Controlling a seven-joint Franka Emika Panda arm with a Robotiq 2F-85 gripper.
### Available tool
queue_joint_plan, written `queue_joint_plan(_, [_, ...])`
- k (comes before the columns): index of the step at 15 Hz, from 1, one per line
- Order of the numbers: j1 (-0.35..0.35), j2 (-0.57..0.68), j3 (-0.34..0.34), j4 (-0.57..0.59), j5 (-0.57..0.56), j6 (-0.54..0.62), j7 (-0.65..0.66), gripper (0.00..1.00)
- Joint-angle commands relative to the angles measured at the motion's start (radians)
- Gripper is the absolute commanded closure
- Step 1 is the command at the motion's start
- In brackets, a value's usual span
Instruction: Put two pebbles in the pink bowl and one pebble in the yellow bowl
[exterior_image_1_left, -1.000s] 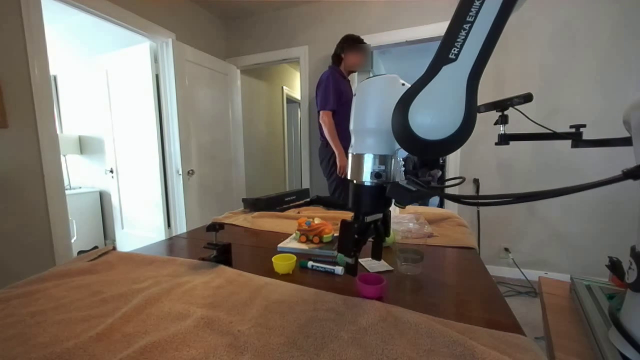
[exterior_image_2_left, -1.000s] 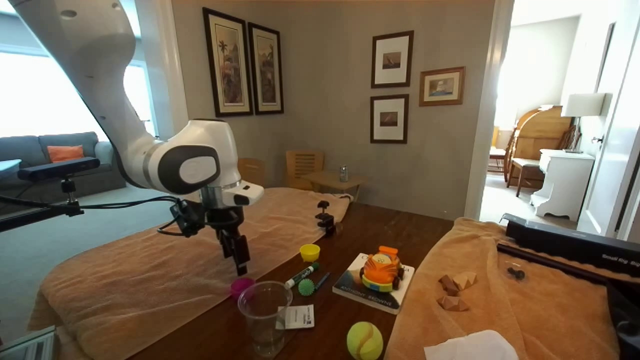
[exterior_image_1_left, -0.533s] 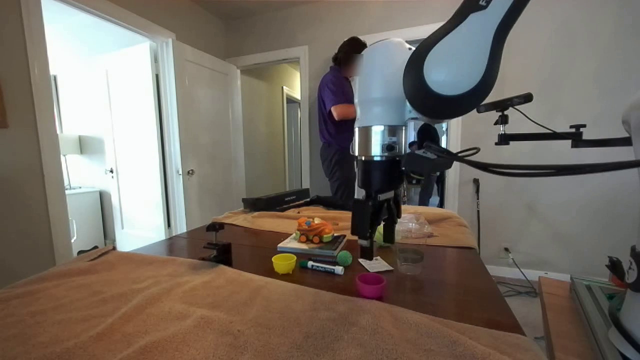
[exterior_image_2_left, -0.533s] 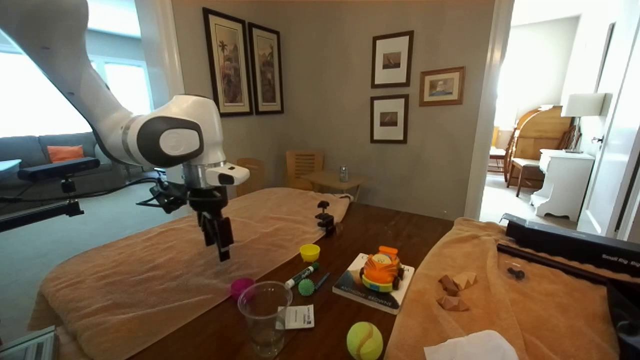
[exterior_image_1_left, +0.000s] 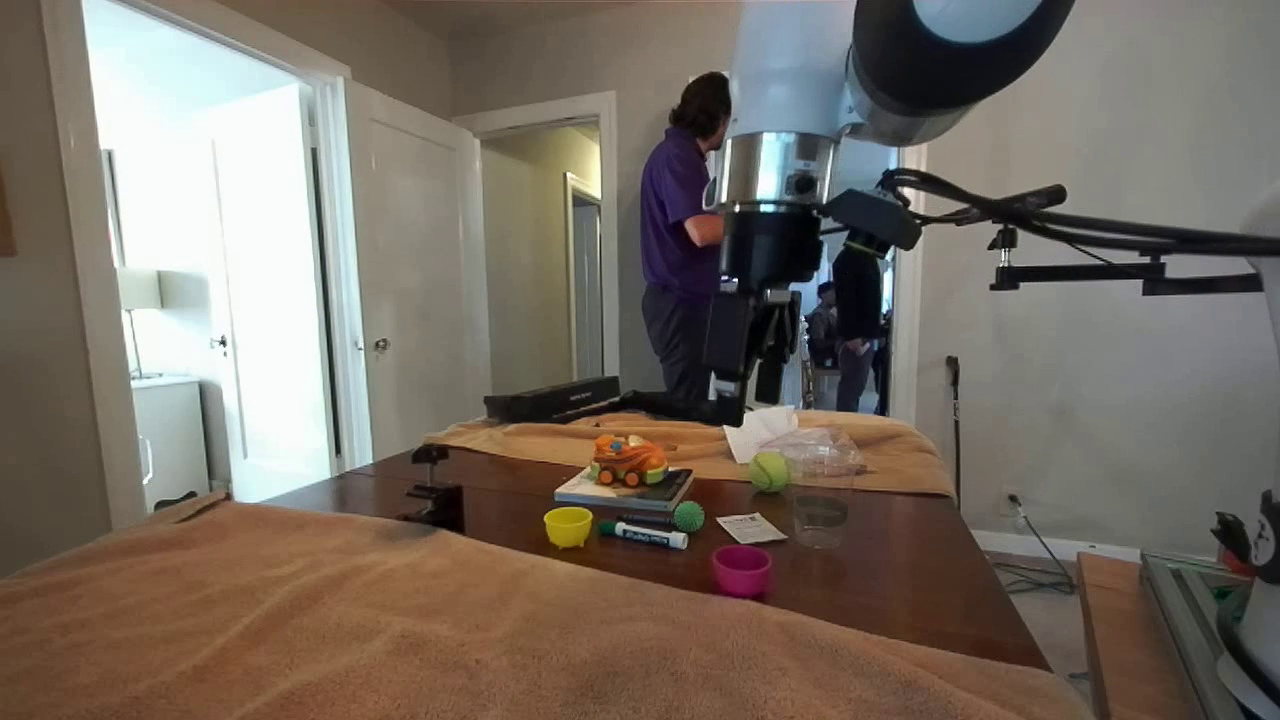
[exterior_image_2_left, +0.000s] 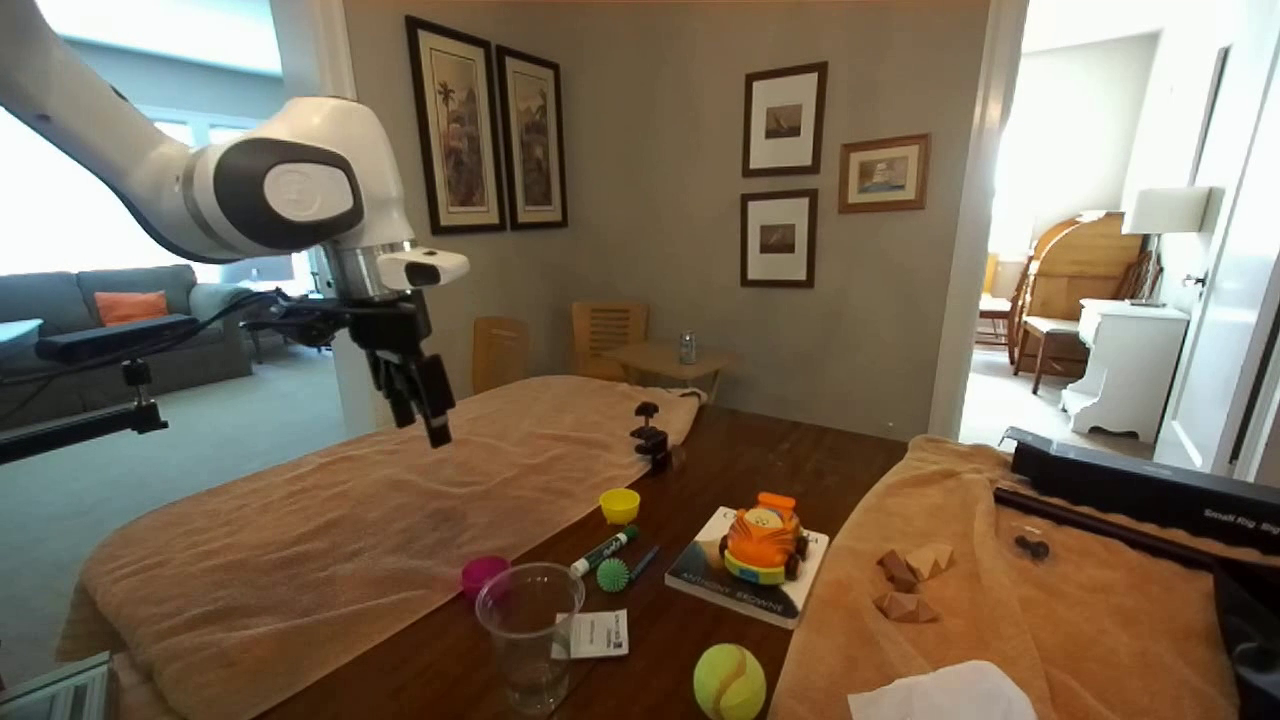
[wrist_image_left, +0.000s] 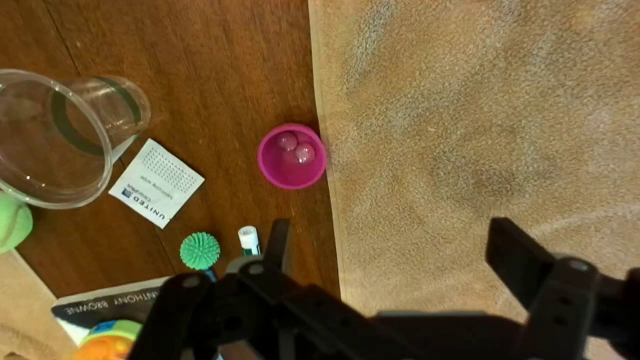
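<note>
1. The pink bowl (wrist_image_left: 295, 174) sits upright on the dark wood bench (wrist_image_left: 220, 75). A tan towel (wrist_image_left: 475, 125) lies just beside it, at 3 o'clock in the wrist view.
2. Two clear, round pebbles (wrist_image_left: 305, 153) are inside the pink bowl, close together. One is near 11 o'clock in the bowl, and one is between 2 and 3.
3. The yellow bowl (exterior_image_2_left: 620, 508) stands on the bench too. In an exterior view it is at 2 o'clock from the pink bowl. Its inside is too hard to see.
4. The fingers (wrist_image_left: 520, 265) are spread wide apart and hold nothing. In both exterior views they point down, high in the air, well apart from both bowls.
5. In the wrist view, a clear plastic cup (wrist_image_left: 75, 131) is at 9 o'clock from the pink bowl. A white United wipe packet (wrist_image_left: 156, 183) is between the cup and the bowl, a bit lower.
6. A green spiky ball (wrist_image_left: 200, 251) is between 7 and 8 o'clock from the pink bowl. A green and white marker (wrist_image_left: 248, 239) is at 7 o'clock.
7. In an exterior view, an orange toy car (exterior_image_2_left: 765, 540) sits on top of an Anthony Browne book (exterior_image_2_left: 700, 580). A tennis ball (exterior_image_2_left: 729, 681) lies at 6 o'clock from the book.
8. A person in a purple shirt (exterior_image_1_left: 672, 215) stands past the far side of the bench.
</note>
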Motion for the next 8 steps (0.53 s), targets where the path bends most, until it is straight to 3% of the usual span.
queue_joint_plan(1, [-0.020,-0.144,0.025,-0.032,-0.007,0.033,0.006,0.00])
queue_joint_plan(2, [-0.017,-0.057,0.022,0.002,0.011,0.006,-0.009,0.00])
queue_joint_plan(8, [-0.019,-0.061,0.026,0.001,0.010,0.002,-0.008,0.00])
